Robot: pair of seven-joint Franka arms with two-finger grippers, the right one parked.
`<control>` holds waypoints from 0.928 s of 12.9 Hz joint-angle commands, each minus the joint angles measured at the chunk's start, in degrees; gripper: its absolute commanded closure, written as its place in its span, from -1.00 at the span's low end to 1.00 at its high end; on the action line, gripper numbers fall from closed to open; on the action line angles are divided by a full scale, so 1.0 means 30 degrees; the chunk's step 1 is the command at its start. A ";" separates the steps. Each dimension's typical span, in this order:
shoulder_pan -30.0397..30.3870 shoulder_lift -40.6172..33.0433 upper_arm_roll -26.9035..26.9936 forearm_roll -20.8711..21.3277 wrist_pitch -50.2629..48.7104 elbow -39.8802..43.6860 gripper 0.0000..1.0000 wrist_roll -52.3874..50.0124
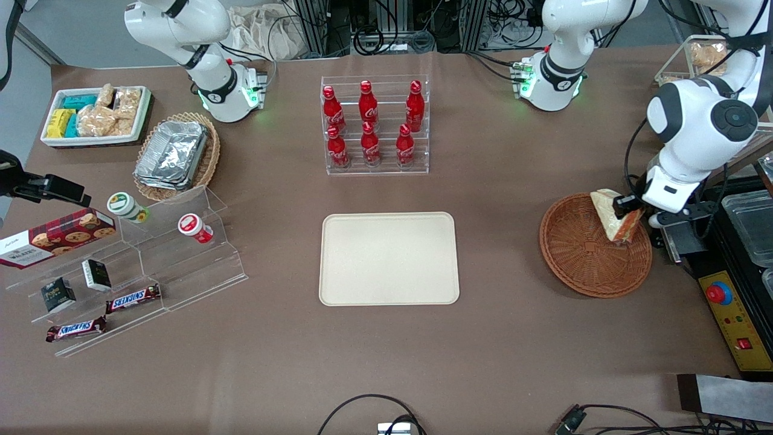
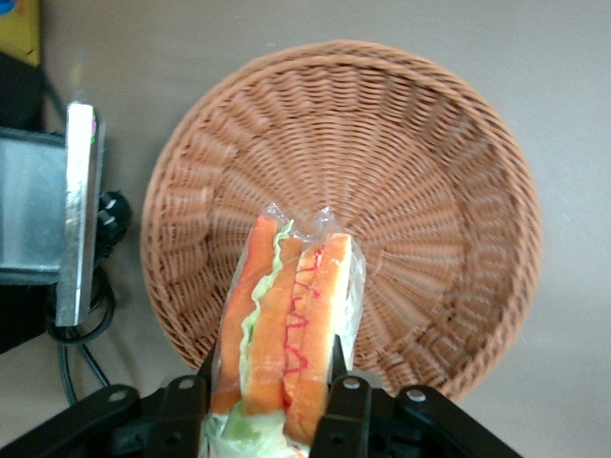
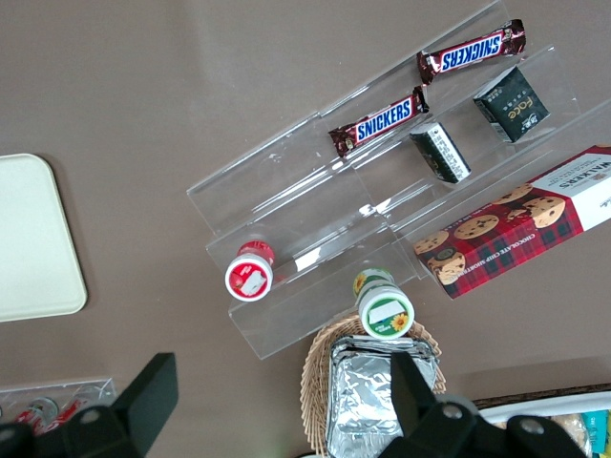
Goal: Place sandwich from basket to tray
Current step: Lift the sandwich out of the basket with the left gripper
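The triangular sandwich wedge of white bread in clear wrap [image 1: 611,214] is gripped by the working arm's black two-finger gripper [image 1: 628,208], whose fingers [image 2: 348,405] are closed against the wedge's two bread faces. It hangs tilted above the round reddish-brown wicker basket [image 1: 580,254], over the part of the basket nearest the working arm's end of the table; whether its lower tip touches the weave cannot be told. In the wrist view the cut edge shows orange slabs, a wavy pale-green leaf and a thin red squiggle between pale bread layers, with the wrap [image 2: 305,221] crimped at the tip. The basket [image 2: 430,210] lies beneath it with nothing else in it. The flat cream-beige rectangular tray with rounded corners [image 1: 388,258] sits at the table's middle, well apart from the basket, toward the parked arm's end.
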 commanded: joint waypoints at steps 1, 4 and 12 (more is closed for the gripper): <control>-0.0029 -0.0512 -0.1230 0.0430 -0.1356 0.0750 0.16 0.0506; -0.0029 -0.0483 -0.2433 0.0430 -0.2995 0.2096 0.16 0.0418; -0.0029 0.1651 -0.7615 0.1427 -0.5401 0.6080 0.17 -0.4176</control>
